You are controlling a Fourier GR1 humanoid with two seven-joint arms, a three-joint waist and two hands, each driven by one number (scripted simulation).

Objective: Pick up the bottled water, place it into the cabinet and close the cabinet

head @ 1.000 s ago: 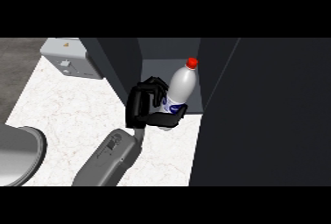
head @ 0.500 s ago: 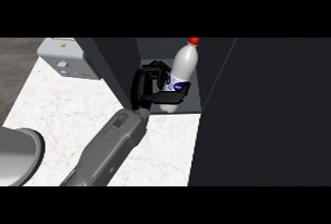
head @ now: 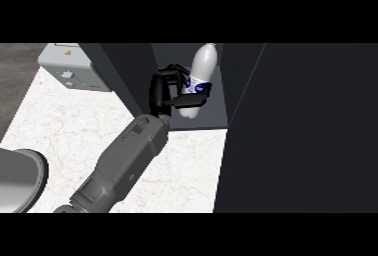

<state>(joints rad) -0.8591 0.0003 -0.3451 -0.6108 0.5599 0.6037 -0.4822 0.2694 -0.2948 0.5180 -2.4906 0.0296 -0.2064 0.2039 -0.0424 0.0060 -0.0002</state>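
You have the white plastic water bottle with the blue label (head: 199, 75) held in the black hand (head: 171, 92) at the end of the one grey forearm in view, fingers and thumb curled round its lower body at the label. From this view alone you cannot tell which arm it is; the other hand does not show. The bottle stands nearly upright, leaning a little, inside the opening of the dark cabinet (head: 310, 125), between the cabinet's left wall and its tall dark door panel (head: 244, 85), with its base close above the cabinet floor. Its cap runs up to the top of the view.

To finish this step well, carry the bottle a little deeper, away from the cabinet's front lip, so the door will not catch it. Set the base flat on the cabinet floor before you let go, and straighten the lean first. Open the fingers only once it stands by itself, then draw the hand straight back out toward the white marble counter (head: 66, 125) in front of the cabinet, without brushing the bottle.
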